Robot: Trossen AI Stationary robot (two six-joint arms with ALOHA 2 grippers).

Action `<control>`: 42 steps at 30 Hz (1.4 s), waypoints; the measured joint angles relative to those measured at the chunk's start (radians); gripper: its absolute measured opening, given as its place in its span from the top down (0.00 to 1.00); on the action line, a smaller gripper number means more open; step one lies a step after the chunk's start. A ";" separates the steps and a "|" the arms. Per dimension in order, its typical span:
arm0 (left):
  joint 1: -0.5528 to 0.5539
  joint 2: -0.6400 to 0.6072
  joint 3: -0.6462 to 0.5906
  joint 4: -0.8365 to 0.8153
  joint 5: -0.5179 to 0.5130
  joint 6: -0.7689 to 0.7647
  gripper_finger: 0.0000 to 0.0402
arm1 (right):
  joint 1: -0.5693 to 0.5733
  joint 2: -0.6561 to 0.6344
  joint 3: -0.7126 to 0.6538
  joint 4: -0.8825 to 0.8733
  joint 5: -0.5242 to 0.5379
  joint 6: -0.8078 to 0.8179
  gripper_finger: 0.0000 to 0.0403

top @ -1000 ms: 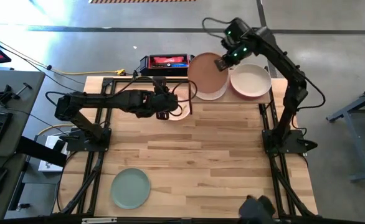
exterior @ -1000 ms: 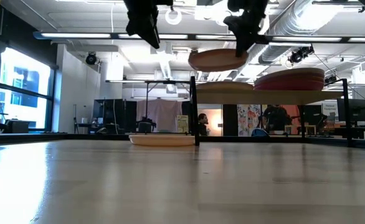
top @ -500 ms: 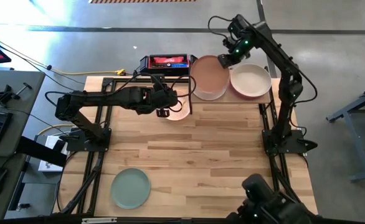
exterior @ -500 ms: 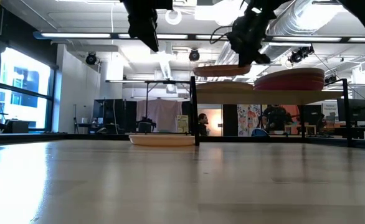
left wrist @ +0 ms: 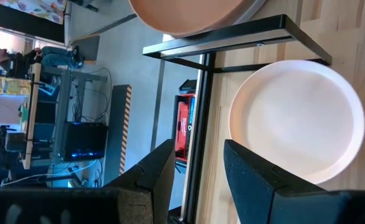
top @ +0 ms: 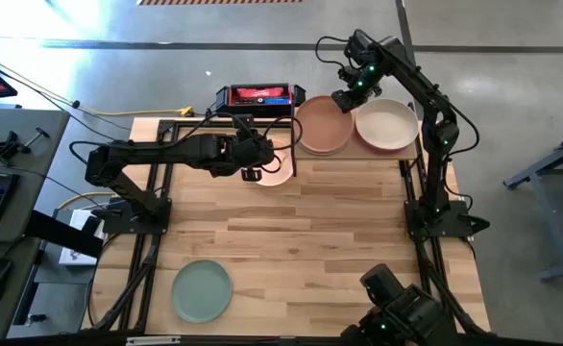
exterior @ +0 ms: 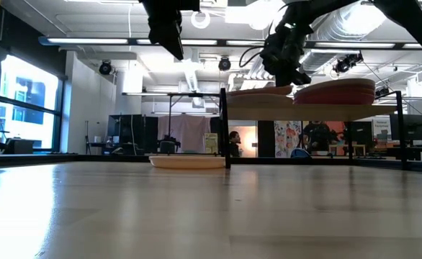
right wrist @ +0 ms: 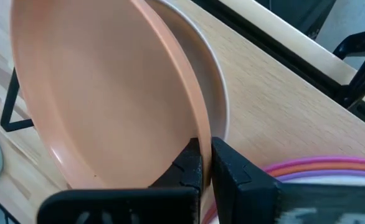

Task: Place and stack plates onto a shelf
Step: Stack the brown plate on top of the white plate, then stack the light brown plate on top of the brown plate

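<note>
My right gripper is over the shelf and shut on the tan plate. This plate lies on a beige-grey plate at the shelf's left half. A cream plate tops the shelf's right stack, whose pink, purple and orange rims show in the right wrist view. My left gripper hangs open above the table, beside the pale pink plate, which lies flat on the table at the shelf's near left leg. A mint green plate rests near the table's near edge. My right gripper pinches the tan plate's rim between its two fingers, one inside the rim and one outside. It comes slanting down from the shelf's far right side. The plate's left part rests on the beige-grey plate; the held edge stands slightly higher.
The shelf's black legs stand close to the pale pink plate and my left gripper. A red and black box sits beyond the table's far edge. The middle of the wooden table bears nothing. People show far off in the room.
My right gripper has gone down toward the shelf with the tan plate. The plate was held up and tilted above the left stack; now it lies lowered onto the beige-grey plate, nearly level. The gripper has kept its hold.
</note>
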 joint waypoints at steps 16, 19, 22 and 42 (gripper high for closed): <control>0.000 0.000 0.000 0.000 0.000 -0.001 0.68 | 0.004 0.015 0.000 -0.014 0.003 -0.001 1.00; 0.000 0.000 0.000 0.000 0.000 -0.001 0.68 | 0.013 0.015 0.000 -0.010 0.005 -0.007 0.98; 0.000 0.000 0.000 0.000 0.000 0.000 0.68 | 0.020 0.015 0.000 -0.006 0.000 -0.011 0.92; 0.003 0.000 0.000 -0.003 0.042 -0.071 0.68 | 0.009 0.001 0.060 -0.033 -0.057 0.024 0.78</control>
